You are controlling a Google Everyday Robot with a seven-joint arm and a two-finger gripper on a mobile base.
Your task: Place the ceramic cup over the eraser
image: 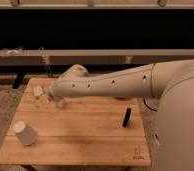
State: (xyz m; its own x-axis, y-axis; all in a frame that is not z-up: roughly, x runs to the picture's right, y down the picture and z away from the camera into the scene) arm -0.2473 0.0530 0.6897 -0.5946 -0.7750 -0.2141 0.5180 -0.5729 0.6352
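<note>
Seeing my gripper (58, 102), jaws apart, tips hard to separate from a whitish block (39, 93), ceramic cup (25, 133) and eraser (126, 117) untouched.

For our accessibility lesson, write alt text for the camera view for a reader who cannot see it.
A robot arm reaches from the right across a wooden table, its gripper at the back left beside a small whitish block. The ceramic cup sits at the front left; the black eraser lies uncovered to the right.

On the table (90, 137), the ceramic cup (25, 133) sits front-left, the eraser (126, 118) right, the gripper (54, 101) over the back-left.
</note>
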